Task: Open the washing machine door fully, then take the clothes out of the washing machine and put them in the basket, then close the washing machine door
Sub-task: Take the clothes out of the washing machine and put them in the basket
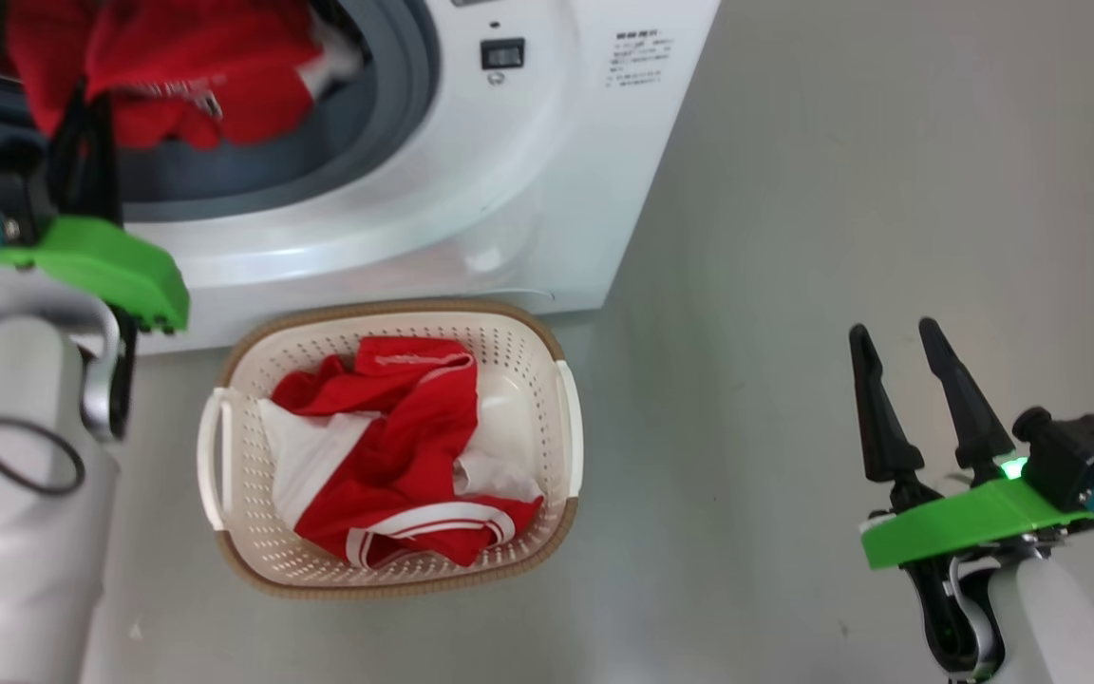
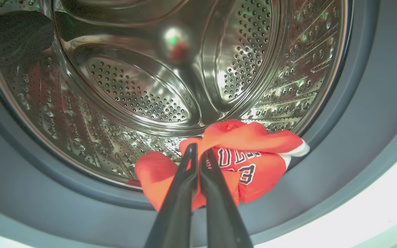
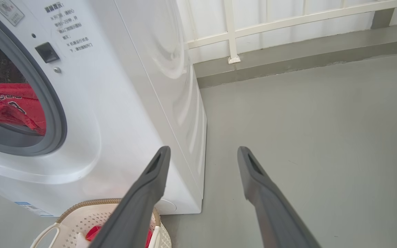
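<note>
Washing machine [image 1: 547, 142]: white casing, grey door seal [image 1: 405, 104], silvery drum [image 2: 133, 96] dotted with small holes.
Jersey [image 2: 253, 162]: red, white trim, dark lettering.
Basket [image 1: 518, 347]: cream, perforated, brown woven-look rim.
Clothes [image 1: 405, 446] in the basket: red with white stripes.
Floor [image 1: 841, 190]: plain grey.
Right gripper [image 1: 894, 329]: black fingers, green mount.

A laundry area, with washing machine [image 1: 547, 171] and basket [image 1: 395, 306].

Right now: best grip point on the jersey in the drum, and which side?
Likely the bunched fold beside the lettering on the jersey, straight in from the front: it sits heaped at the drum lip. The left gripper is shut there.
</note>
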`<state>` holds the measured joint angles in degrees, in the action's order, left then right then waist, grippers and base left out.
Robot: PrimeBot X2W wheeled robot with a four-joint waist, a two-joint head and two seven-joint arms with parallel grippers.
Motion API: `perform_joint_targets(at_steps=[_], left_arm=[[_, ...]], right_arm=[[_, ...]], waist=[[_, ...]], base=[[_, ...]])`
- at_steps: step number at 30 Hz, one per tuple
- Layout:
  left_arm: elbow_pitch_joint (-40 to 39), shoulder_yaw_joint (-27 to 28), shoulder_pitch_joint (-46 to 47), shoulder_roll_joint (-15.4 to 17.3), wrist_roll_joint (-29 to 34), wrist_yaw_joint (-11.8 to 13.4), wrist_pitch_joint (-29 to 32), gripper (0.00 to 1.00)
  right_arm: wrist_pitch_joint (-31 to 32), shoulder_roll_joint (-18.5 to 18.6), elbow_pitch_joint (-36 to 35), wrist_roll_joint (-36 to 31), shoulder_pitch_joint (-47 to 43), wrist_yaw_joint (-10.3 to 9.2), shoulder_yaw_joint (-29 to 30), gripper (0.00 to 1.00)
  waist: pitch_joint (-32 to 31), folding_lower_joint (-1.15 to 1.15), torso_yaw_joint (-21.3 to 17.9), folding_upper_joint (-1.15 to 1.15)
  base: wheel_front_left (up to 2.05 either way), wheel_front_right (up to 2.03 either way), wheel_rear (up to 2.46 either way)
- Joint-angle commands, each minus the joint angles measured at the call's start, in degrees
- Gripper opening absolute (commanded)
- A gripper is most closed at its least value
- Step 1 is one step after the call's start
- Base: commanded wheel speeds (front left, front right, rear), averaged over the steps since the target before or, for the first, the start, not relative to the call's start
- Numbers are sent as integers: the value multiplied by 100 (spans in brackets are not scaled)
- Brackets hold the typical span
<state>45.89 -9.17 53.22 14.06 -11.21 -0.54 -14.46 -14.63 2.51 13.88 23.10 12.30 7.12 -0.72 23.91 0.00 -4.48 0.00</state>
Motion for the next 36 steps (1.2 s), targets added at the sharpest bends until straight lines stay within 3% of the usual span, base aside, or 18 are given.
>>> perform_joint_targets(at_steps=[1, 25, 36], left_arm=[[-369, 276, -259, 173, -68, -33, -53, 0], [-3011, 1481, -2123, -501, 185, -499, -53, 0], [-3905, 1672, -2651, -742, 225, -622, -53, 0]], right_arm=[[-37, 37, -114, -95, -164, 36, -59, 100], [-37, 37, -139, -177, -439, 36, 179, 100], [-37, 37, -154, -154, -469, 36, 201, 100]], waist=[[-190, 0, 121, 0], [-530, 0, 295, 0], [-535, 0, 308, 0]], base=[[0, 0, 0], [0, 0, 0], [0, 0, 0]])
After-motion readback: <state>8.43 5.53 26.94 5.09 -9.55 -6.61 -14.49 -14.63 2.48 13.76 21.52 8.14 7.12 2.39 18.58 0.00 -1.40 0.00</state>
